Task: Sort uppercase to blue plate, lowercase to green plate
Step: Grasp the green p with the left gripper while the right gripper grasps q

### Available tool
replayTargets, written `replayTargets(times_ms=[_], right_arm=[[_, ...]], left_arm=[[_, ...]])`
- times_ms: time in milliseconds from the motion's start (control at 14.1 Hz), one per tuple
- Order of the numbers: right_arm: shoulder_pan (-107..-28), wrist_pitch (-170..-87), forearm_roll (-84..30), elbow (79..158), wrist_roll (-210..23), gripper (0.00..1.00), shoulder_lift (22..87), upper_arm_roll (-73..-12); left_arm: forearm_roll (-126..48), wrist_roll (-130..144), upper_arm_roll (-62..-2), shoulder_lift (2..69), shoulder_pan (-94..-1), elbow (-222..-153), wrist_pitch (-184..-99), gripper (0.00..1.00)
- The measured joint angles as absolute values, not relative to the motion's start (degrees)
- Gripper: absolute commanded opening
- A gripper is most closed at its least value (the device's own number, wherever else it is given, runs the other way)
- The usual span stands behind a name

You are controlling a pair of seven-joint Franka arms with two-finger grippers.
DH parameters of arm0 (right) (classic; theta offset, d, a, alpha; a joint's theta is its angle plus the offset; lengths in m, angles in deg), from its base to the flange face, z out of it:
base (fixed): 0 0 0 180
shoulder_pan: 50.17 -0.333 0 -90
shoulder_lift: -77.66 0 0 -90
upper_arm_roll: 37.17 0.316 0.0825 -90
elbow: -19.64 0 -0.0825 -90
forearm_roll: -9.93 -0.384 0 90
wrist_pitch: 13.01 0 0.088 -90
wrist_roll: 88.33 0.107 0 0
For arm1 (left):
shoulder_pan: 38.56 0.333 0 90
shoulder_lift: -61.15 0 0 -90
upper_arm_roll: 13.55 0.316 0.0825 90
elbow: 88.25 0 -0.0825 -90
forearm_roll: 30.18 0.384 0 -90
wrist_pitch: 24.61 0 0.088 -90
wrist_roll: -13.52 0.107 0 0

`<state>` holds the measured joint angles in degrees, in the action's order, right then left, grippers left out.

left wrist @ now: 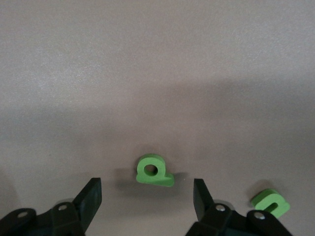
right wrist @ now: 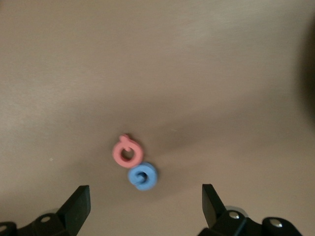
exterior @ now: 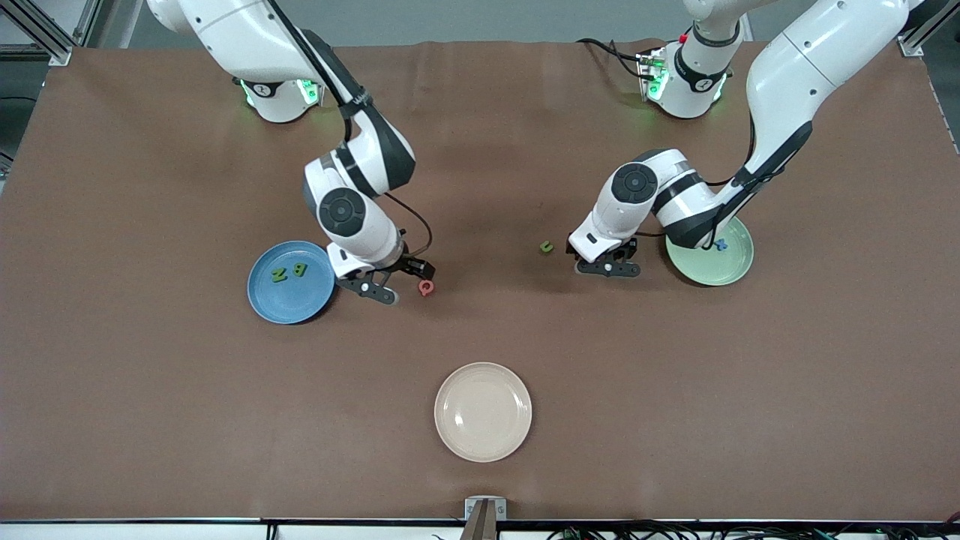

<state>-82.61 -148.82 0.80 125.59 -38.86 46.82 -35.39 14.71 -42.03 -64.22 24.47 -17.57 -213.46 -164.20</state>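
- Uppercase Q [right wrist: 127, 152], pink-red, and uppercase G [right wrist: 142, 177], blue: lying flat on the table and touching each other, in the gap under the right gripper [right wrist: 145, 201]; neither is gripped
- Right gripper [exterior: 401, 281]: fingers spread wide, holding nothing, low over the table at mid-height of the front frame, just beside the blue plate on the side toward the frame's centre; in the front view the Q [exterior: 426, 287] shows at its fingertip, while the G is hidden by the gripper
- Left gripper [exterior: 607, 268]: fingers spread wide, holding nothing, low over the table at mid-height of the front frame, near the green plate on the side toward the frame's centre
- Lowercase p [left wrist: 153, 172], green: flat on the table in the gap between the left gripper's [left wrist: 146, 192] fingers, touching neither; hidden in the front view
- Lowercase u [exterior: 547, 246], green: on the bare table just beside the left gripper, toward the frame's centre; it also shows past one finger in the left wrist view [left wrist: 270, 202]
- Blue plate [exterior: 289, 307]: toward the right arm's end, mid-height of the frame; holds the green N [exterior: 279, 275] and the green B [exterior: 299, 270] side by side
- Green plate [exterior: 724, 276]: toward the left arm's end, partly covered by the left arm; the blue x [exterior: 721, 244] lies on it
- Cream plate [exterior: 483, 442]: lower middle of the front frame, nearest the camera, well apart from both grippers
- Table [exterior: 150, 412]: brown surface
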Motion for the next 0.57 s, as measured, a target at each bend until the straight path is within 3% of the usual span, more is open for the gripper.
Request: replayTargets(times_ms=[212,566], right_arm=[[-83.9,-152.8,1.0,124.4,-38.4,1.0,42.5,-35.5],[-84.3,-153.0,3.7,122.1,-38.3,0.86,40.7,-36.2]], left_arm=[[14.7,-42.1,-63.7,24.3,-17.6,-213.2,-164.3,0.67],[14.7,-42.5,-63.6,23.7,-17.9,-212.7,-164.5,0.67]])
